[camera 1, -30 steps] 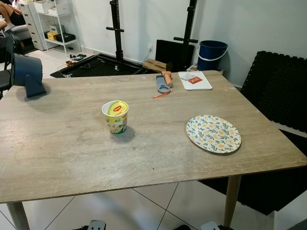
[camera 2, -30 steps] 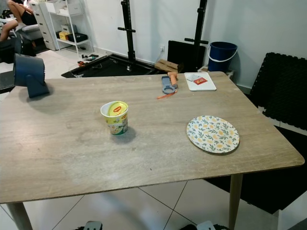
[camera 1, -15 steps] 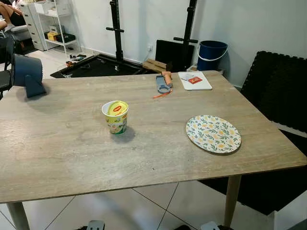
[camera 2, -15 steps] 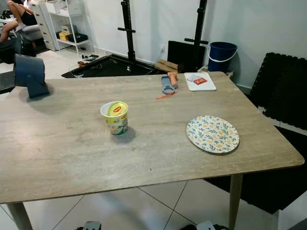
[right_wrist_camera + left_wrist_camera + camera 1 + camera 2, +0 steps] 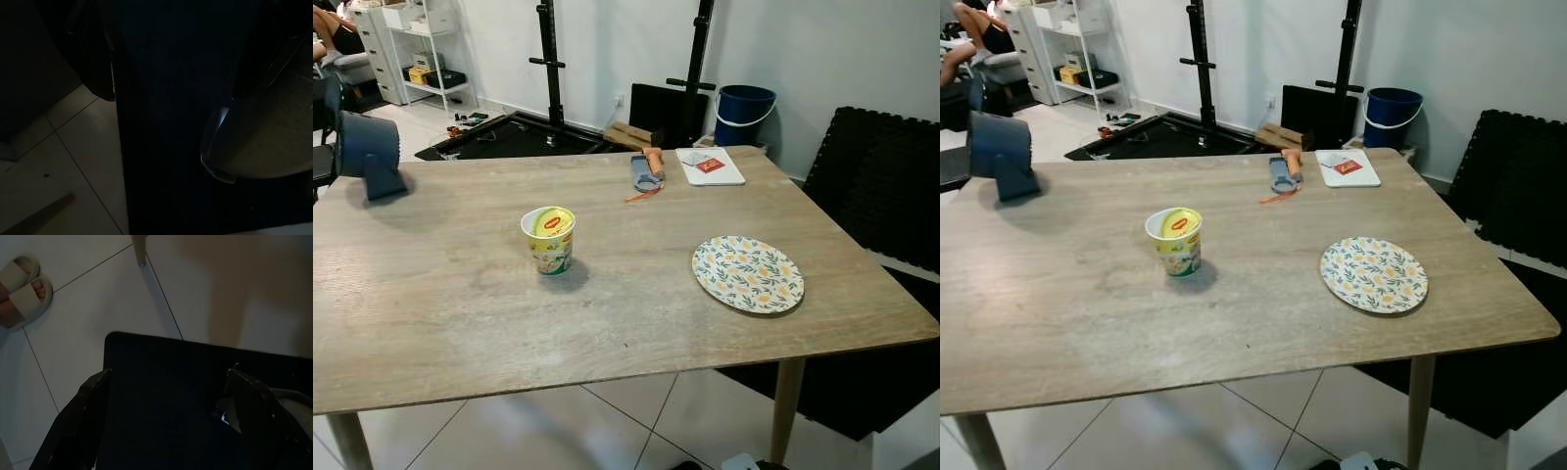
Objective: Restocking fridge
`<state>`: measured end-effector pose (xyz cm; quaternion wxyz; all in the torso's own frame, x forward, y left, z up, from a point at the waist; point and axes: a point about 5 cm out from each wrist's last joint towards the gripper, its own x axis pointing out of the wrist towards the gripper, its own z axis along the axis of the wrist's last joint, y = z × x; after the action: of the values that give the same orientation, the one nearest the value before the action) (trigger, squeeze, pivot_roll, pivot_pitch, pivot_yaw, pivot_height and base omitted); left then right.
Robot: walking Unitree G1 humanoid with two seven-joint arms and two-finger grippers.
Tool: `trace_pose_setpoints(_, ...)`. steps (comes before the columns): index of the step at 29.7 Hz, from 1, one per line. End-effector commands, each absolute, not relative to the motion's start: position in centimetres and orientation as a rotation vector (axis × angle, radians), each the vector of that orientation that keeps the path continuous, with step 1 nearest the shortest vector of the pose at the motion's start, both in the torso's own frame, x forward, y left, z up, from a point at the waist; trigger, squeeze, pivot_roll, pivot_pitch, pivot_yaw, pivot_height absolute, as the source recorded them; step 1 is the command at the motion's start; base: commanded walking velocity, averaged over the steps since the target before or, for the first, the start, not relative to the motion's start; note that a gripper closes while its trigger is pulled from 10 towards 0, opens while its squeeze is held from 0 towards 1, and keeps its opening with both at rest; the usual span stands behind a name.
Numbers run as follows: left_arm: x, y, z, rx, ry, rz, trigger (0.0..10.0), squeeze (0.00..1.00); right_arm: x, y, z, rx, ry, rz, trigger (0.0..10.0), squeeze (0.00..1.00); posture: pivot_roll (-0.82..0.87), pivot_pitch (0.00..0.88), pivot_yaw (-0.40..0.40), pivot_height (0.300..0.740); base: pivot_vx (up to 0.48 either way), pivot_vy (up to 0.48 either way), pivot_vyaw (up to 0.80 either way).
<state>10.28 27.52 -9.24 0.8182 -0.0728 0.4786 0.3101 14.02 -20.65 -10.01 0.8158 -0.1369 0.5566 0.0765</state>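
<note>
A yellow-and-green instant noodle cup [image 5: 549, 238] stands upright near the middle of a wooden table [image 5: 440, 294]. To its right lies a flowered plate [image 5: 748, 273] with nothing on it. My left gripper [image 5: 171, 416] hangs low over the tiled floor and a dark mat, its two black fingers [image 5: 90, 416] spread and open. In the dark right wrist view, my right gripper [image 5: 176, 68] also hangs low, with its fingers [image 5: 100, 63] apart and nothing between them.
A blue fan [image 5: 367, 152] sits at the table's far left. A grey-and-orange tool [image 5: 647, 171] and a white pad [image 5: 710, 164] lie at the far edge. Behind are black rack posts [image 5: 548, 59], a blue bucket [image 5: 744, 110] and black foam mats [image 5: 886, 186]. A person's sandalled foot [image 5: 22, 291] is near my left gripper.
The head view has shifted very slightly. A small grey part at the lower left edge has slipped out of the picture. The things on the table have not moved.
</note>
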Motion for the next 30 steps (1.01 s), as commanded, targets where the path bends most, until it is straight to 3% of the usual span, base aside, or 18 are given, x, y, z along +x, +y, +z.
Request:
trace_pose_setpoints(1, 9.9, 28.4, -9.0, -0.153, 1.013, 0.700, 10.0, 0.00, 13.6, -20.5, -10.2, -0.285, 1.197, 0.162, 10.0, 0.00, -0.01, 0.015, 0.007, 0.740, 0.000, 0.000, 0.00)
trace_pose_setpoints(8, 7.1, 32.9, -7.5, -0.138, 0.962, 0.973, 10.0, 0.00, 13.6, -20.7, -10.1, -0.291, 1.198, 0.162, 10.0, 0.00, 0.00, 0.009, 0.010, 0.740, 0.000, 0.000, 0.00)
trace_pose_setpoints(14, 5.7, 35.5, -6.3, -0.122, 0.913, 1.100, 10.0, 0.00, 13.7, -20.9, -10.1, -0.296, 1.196, 0.159, 10.0, 0.00, 0.00, 0.008, 0.010, 0.740, 0.000, 0.000, 0.00)
trace_pose_setpoints(17, 4.3, 38.9, -4.0, -0.111, 0.810, 1.272, 10.0, 0.00, 13.7, -20.9, -10.1, -0.300, 1.194, 0.159, 10.0, 0.00, 0.00, 0.001, 0.011, 0.740, 0.000, 0.000, 0.00)
trace_pose_setpoints(21, 4.2, 40.2, -3.0, -0.108, 0.739, 1.343, 10.0, 0.00, 13.8, -20.9, -10.0, -0.300, 1.194, 0.159, 10.0, 0.00, 0.00, 0.000, 0.013, 0.740, 0.000, 0.000, 0.00)
trace_pose_setpoints(24, 4.7, 43.0, 0.0, -0.067, 0.583, 1.454, 10.0, 0.00, 13.9, -21.0, -10.0, -0.299, 1.190, 0.158, 10.0, 0.00, 0.00, 0.000, 0.013, 0.740, 0.000, 0.000, 0.00)
trace_pose_setpoints(30, 5.9, 44.5, 2.0, -0.049, 0.469, 1.474, 10.0, 0.00, 14.0, -20.9, -10.0, -0.297, 1.188, 0.157, 10.0, 0.00, 0.00, 0.000, 0.011, 0.740, 0.000, 0.000, 0.00)
